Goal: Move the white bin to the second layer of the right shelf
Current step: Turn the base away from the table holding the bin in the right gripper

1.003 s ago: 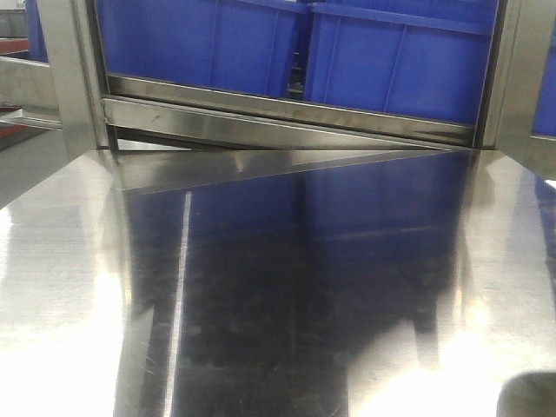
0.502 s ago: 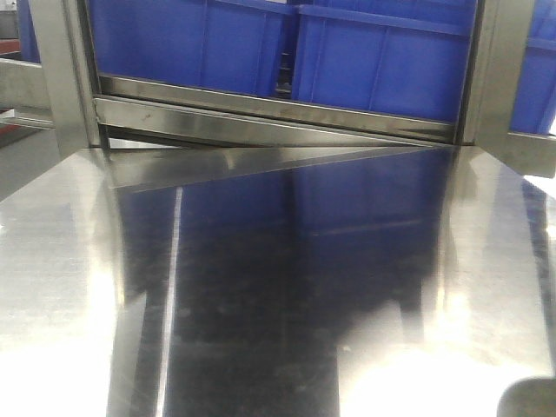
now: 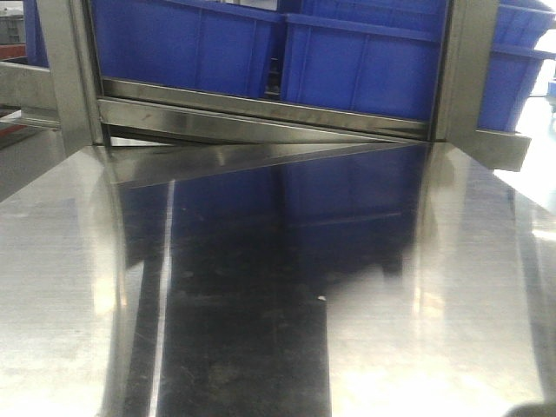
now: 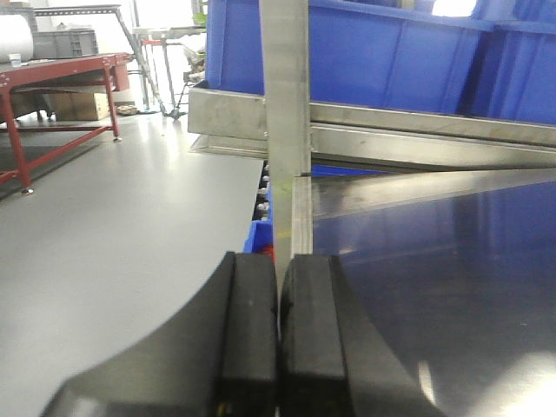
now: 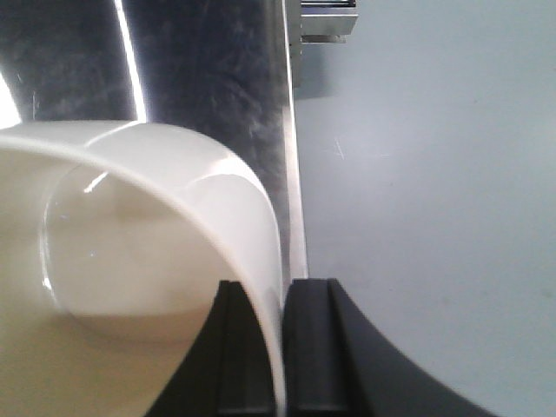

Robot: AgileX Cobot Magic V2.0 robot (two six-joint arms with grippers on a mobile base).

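Observation:
The white bin (image 5: 130,261) fills the lower left of the right wrist view, glossy and cream-white, its inside facing the camera. My right gripper (image 5: 285,291) is shut on its rim wall, one finger inside and one outside. It holds the bin over the right edge of the mirror-like steel tabletop (image 5: 208,69). My left gripper (image 4: 278,269) is shut and empty at the tabletop's left edge, facing a steel upright post (image 4: 285,87). The roller tracks of the right shelf second layer do not show in any view. The bin and both grippers are out of the front view.
Large blue crates (image 3: 191,48) stand on a steel shelf behind the tabletop (image 3: 261,304), between upright posts (image 3: 456,69). A further crate and rail (image 3: 508,143) sit at the right. Grey floor (image 5: 417,174) lies right of the table, and a red-framed bench (image 4: 52,69) stands far left.
In the front view the shelf, crates and posts have slid left, and the right-hand post, rail and crate have come further into view. The dark shape at the bottom right corner has sunk lower.

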